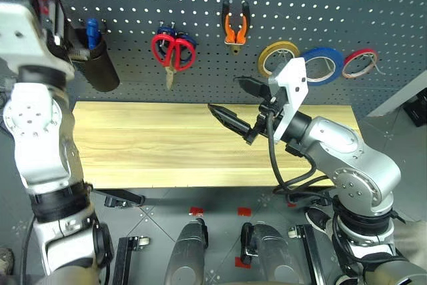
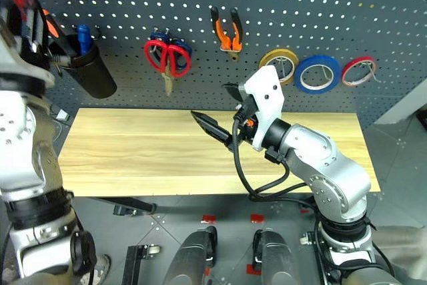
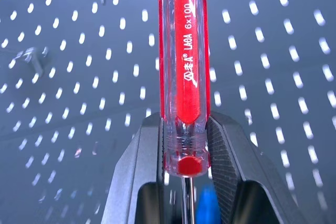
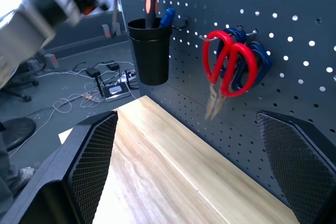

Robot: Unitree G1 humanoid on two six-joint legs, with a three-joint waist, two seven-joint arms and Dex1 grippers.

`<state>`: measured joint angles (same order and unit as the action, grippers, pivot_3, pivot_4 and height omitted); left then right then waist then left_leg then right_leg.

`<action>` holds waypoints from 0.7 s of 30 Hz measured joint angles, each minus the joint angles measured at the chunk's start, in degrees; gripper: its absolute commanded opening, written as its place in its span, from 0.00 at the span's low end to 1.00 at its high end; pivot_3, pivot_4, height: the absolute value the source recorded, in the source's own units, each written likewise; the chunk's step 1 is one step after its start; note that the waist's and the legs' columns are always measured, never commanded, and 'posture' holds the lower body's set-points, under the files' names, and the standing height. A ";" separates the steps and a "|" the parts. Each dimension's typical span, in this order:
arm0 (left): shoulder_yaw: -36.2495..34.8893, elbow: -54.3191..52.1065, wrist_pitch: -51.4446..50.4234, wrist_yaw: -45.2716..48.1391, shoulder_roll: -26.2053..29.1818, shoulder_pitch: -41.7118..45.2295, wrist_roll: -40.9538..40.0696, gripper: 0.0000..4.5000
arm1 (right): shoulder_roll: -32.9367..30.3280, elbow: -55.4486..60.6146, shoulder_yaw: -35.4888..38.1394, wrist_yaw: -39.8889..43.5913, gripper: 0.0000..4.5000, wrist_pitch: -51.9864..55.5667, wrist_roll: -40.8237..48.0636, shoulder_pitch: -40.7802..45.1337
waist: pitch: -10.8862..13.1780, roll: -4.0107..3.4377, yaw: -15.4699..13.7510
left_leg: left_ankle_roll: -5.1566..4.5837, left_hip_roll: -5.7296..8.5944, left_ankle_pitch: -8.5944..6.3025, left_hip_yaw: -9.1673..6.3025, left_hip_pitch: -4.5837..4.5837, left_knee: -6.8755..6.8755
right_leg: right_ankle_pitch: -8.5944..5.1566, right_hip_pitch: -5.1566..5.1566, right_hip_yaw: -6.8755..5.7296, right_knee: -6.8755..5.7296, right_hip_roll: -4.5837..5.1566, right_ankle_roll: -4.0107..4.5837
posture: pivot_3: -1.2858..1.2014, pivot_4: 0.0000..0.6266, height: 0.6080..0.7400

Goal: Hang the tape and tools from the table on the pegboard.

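Up at the far left of the pegboard (image 1: 200, 5), the left gripper (image 3: 184, 145) is clamped on the red-handled screwdriver (image 3: 185, 61), fingers pressed to the base of its handle, the silver shaft running down between them. Handle is red under clear plastic; white print along it reads "LAOA 6×100" after a small logo and some characters I can't make out. Handle stands upright in front of the perforated panel.

Just beside that gripper, a black cup holder (image 1: 97, 65) hangs on the board. It holds an orange-handled screwdriver (image 4: 151, 6) and a blue-handled tool (image 4: 167, 17).

Across the board, left to right: red-handled scissors (image 1: 173, 51) hung over a blue-handled pair (image 4: 260, 61) on the same hook; orange-and-black-handled pliers (image 1: 235, 28), jaws down; then three rolls side by side — yellow roll (image 1: 278, 55), the blue tape (image 1: 322, 65) with white core, thin red roll (image 1: 360, 63). No legible labels on any of these.

Right gripper (image 1: 237, 101) is over the table (image 1: 133, 145), near its back edge, fingers spread wide apart with nothing between them. It points toward the scissors and the cup.

Table top is light wood grain.
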<state>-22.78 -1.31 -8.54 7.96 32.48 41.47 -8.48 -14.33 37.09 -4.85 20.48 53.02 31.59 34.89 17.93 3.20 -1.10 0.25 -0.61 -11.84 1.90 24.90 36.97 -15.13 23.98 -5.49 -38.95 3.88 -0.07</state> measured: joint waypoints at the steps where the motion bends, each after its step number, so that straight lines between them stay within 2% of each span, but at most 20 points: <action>1: 0.00 2.51 0.91 0.41 0.05 1.47 -0.25 0.18 | 0.12 -0.13 -0.31 -0.15 1.00 -0.03 -0.02 0.16 | -0.01 0.01 0.16 | 0.00 -0.01 0.00 0.01 0.00 0.00 | 0.00 0.00 0.01 0.02 -0.01 0.00 | 0.51 0.35 1.00; 8: -0.08 18.37 7.08 0.79 1.33 10.09 -0.27 0.18 | -0.97 -1.00 -3.52 0.75 1.00 -0.17 -0.88 0.59 | -0.04 0.06 1.02 | 0.03 0.01 0.03 0.01 0.01 0.04 | 0.01 -0.01 0.01 0.00 0.02 0.01 | 0.50 0.35 1.00; 13: 0.08 22.25 9.94 0.20 1.02 10.08 -0.30 0.18 | -1.08 -1.01 -3.88 0.89 1.00 -0.40 -1.13 0.60 | -0.05 0.08 1.21 | 0.03 0.00 0.04 0.00 0.02 0.05 | 0.01 0.00 -0.02 -0.01 0.03 0.02 | 0.50 0.34 1.00; 19: 1.07 21.58 11.84 -0.30 1.13 9.41 0.04 0.18 | -1.24 -1.25 -4.05 1.43 1.00 -1.19 -1.20 1.48 | -0.18 0.08 1.33 | 0.03 0.01 0.04 0.06 0.00 0.08 | 0.02 0.00 0.05 -0.02 0.04 0.02 | 0.50 0.33 1.00; 21: 1.00 20.85 12.06 -1.60 1.07 6.80 0.73 0.35 | -1.37 -1.31 -4.06 1.73 1.00 -1.35 -1.21 1.56 | -0.35 0.08 1.56 | 0.03 -0.02 0.05 0.06 -0.01 0.07 | 0.02 0.01 0.05 -0.03 0.02 0.03 | 0.50 0.33 1.00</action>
<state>-21.78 19.54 3.52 6.36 33.55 48.27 -7.75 -15.70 35.78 -8.91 22.22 51.68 30.39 36.46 17.58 3.28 0.46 0.28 -0.62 -11.80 1.96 24.89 37.04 -15.11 23.98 -5.45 -38.98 3.90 -0.04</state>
